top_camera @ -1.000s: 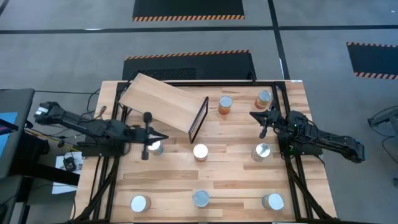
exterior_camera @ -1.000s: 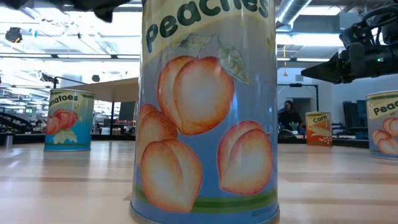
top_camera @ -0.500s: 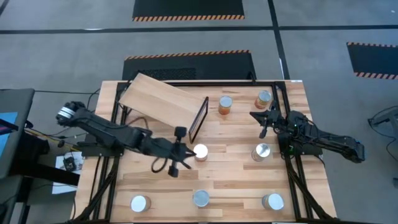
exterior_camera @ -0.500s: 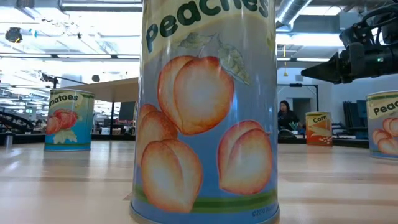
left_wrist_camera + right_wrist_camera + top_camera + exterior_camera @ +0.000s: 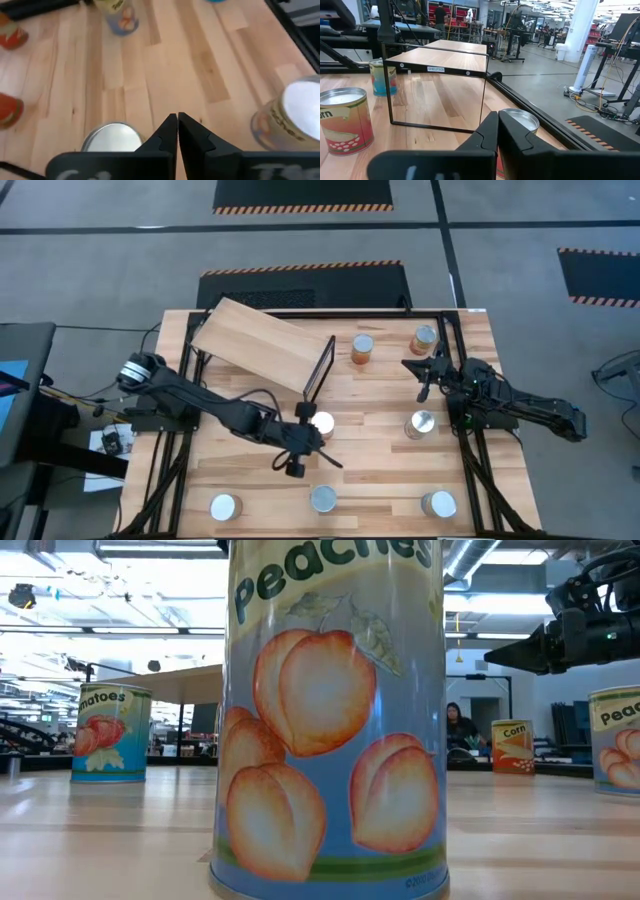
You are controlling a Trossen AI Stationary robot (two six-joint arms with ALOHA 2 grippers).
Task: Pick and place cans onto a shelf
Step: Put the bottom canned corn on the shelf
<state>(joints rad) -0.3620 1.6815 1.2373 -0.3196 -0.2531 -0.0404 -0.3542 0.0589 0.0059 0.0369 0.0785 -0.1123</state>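
1. The table [image 5: 380, 450] carries the slanted shelf [image 5: 262, 343] at its back left, with no cans on it yet.
2. The left arm has swung from the table's left side toward the middle in the last second; its hand [image 5: 322, 454], fingers [image 5: 168, 131] pressed together and empty, now sits just beside the centre can [image 5: 322, 421].
3. That suggests this can is the first pick; the fingers must part before grasping.
4. The right hand [image 5: 410, 366], fingers together, has not moved, waiting near the back-right cans [image 5: 424, 338].
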